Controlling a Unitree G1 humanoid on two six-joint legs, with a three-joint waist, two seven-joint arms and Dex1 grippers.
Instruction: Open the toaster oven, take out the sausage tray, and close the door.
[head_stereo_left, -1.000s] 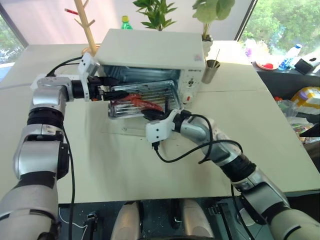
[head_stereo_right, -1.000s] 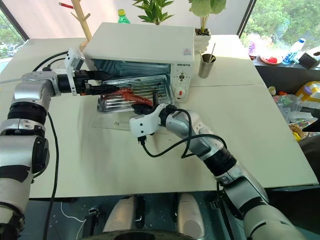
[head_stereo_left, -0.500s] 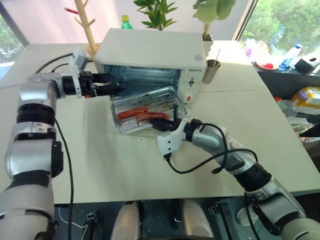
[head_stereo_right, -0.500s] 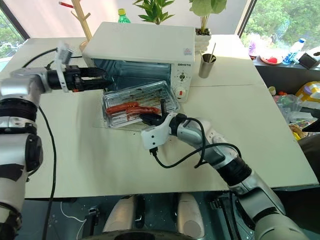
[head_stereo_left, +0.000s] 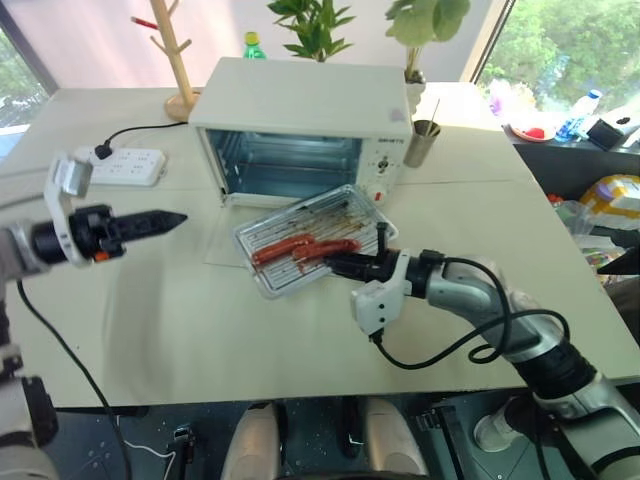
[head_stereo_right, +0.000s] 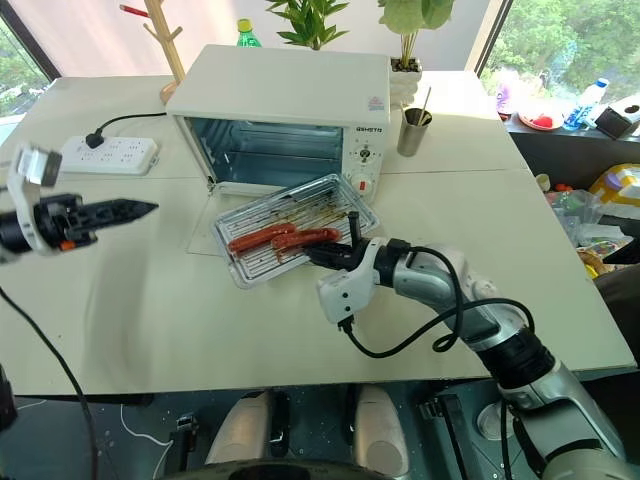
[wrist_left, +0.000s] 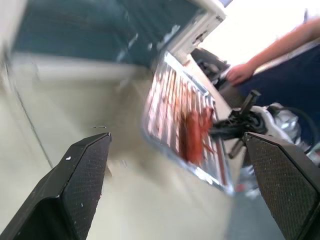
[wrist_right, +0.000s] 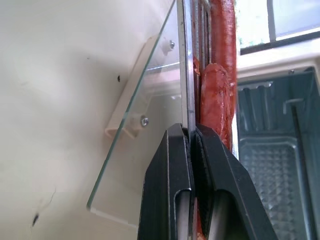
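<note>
Sausage tray (head_stereo_left: 310, 240) is out of the toaster oven (head_stereo_left: 300, 135), sitting over the lowered glass door (head_stereo_right: 205, 240) in front of the open cavity, with red sausages (head_stereo_right: 285, 238) on its ribbed base. Right gripper (head_stereo_left: 335, 265) is clamped on the tray's near rim, fingers (wrist_right: 172, 165) pinching the metal edge. Left gripper (head_stereo_left: 165, 220) hangs off to the left over the table (head_stereo_left: 200, 320), well apart from the oven, jaws spread wide, holding nothing. White power strip (head_stereo_left: 130, 165) lies behind it.

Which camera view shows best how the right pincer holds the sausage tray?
The right wrist view: the right pincer is shut on the sausage tray at its thin rim, beside the sausages. The eye views show the whole tray above the open door, the grip small. The left wrist view shows it blurred.
</note>
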